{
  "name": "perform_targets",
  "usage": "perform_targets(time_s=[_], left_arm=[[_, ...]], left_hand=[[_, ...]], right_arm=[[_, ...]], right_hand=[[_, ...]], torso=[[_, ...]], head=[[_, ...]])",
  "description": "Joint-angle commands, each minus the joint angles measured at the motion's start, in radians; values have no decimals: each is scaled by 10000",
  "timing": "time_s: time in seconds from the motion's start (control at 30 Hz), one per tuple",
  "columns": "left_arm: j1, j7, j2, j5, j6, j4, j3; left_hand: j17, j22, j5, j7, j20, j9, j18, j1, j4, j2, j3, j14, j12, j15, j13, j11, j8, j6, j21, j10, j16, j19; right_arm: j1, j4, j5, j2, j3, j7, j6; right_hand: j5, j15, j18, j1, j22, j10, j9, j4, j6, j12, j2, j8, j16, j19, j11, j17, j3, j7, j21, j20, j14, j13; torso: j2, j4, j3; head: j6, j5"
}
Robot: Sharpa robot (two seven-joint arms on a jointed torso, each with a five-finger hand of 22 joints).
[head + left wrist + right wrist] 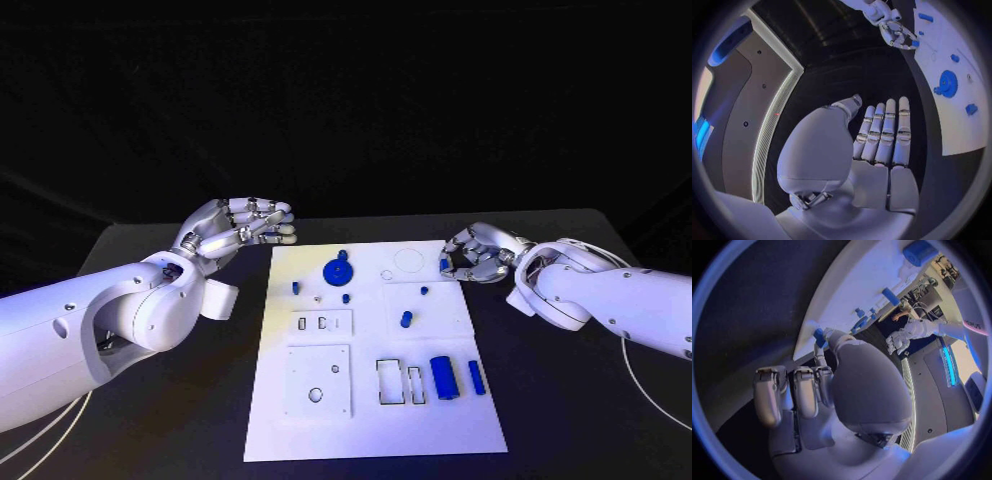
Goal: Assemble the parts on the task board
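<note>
Pinched in the fingers of the right hand (pixel 476 252), at the task board's (pixel 375 430) far right edge: a small blue part (pixel 820 335). Off the far left corner, the left hand (pixel 238 228), fingers straight and side by side, carrying nothing. Keep the pinch firm, square the part over its hole before lowering, then press gently. Likely early going: other blue parts (pixel 444 375) lying loose on the board.

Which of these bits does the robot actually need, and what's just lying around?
For the job:
task board
blue disc
blue cylinders
small blue part, seemingly pinched by the right hand
left hand, holding nothing

Just there:
black table
</note>
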Motion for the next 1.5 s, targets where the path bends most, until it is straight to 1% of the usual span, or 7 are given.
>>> perform_targets(time_s=[0.03,0.4,0.8,1.0,1.17,1.3,1.5], left_arm=[[4,57,7,13,183,23,6],[4,39,2,13,193,7,6],[3,29,35,13,209,-74,5],[3,30,83,13,229,-155,2],[2,34,159,13,251,-249,-4],[2,30,205,8,265,-295,-10],[2,25,256,-2,284,-341,-15]], left_hand=[[17,-15,28,147,59,-14,130,-70,-6,-34,33,12,-51,51,2,31,-41,-67,-28,69,-40,1],[21,-18,29,153,61,-17,130,-79,-8,-39,34,12,-62,53,1,35,-47,-74,-32,65,-48,1],[21,-18,29,153,61,-17,130,-79,-8,-39,34,12,-62,53,1,35,-47,-74,-32,65,-48,1],[21,-18,29,153,61,-17,130,-79,-8,-39,34,12,-62,53,1,35,-47,-74,-32,65,-48,1],[28,-23,29,154,62,-18,130,-83,-14,-36,42,12,-74,55,1,38,-52,-78,-38,63,-57,3],[28,-23,29,154,62,-18,130,-83,-14,-36,42,12,-74,55,1,38,-52,-78,-38,63,-57,3],[28,-23,29,154,62,-18,130,-83,-14,-36,42,12,-74,55,1,38,-52,-78,-38,63,-57,3]], right_arm=[[-7,31,-1,10,0,107,-255],[7,478,-24,-69,21,5,-1344],[289,2404,-840,63,57,-2048,-1717],[316,3104,-1312,659,57,-3077,-1735],[256,3382,-1660,1432,41,-3810,-1620],[126,3499,-2052,1845,25,-4159,-1539],[-182,3605,-2637,2320,-1,-4562,-1366]], right_hand=[[16,-113,-18,25,2309,535,144,-73,233,46,266,204,58,752,-116,1985,151,-112,76,-99,900,1948],[13,-195,-37,-7,2360,579,254,-209,323,90,278,356,64,797,-202,2010,333,-198,134,-185,906,1994],[12,-195,-26,-171,2332,502,275,-203,162,-29,279,330,30,770,-188,1914,440,-165,95,-209,885,1892],[7,-185,-29,-312,2338,496,283,-128,129,-41,308,327,16,775,-177,1876,458,-156,101,-206,877,1884],[7,-185,-26,-322,2331,503,285,-126,122,-32,308,327,7,768,-177,1849,464,-157,92,-205,871,1892],[7,-185,-25,-346,2330,507,288,-119,115,-27,308,328,5,768,-177,1844,471,-156,91,-205,870,1897],[2,-185,-23,-398,2325,509,295,-110,101,-27,282,330,-3,763,-177,1823,473,-156,83,-205,866,1899]], torso=[[-6,7,-6],[-7,-2,1],[-19,-11,-7],[-23,2,-8],[-36,12,-35],[-47,25,-51],[-19,6,-33]], head=[[-8,3],[-5,40],[-56,78],[-107,175],[-199,329],[-256,463],[-312,582]])
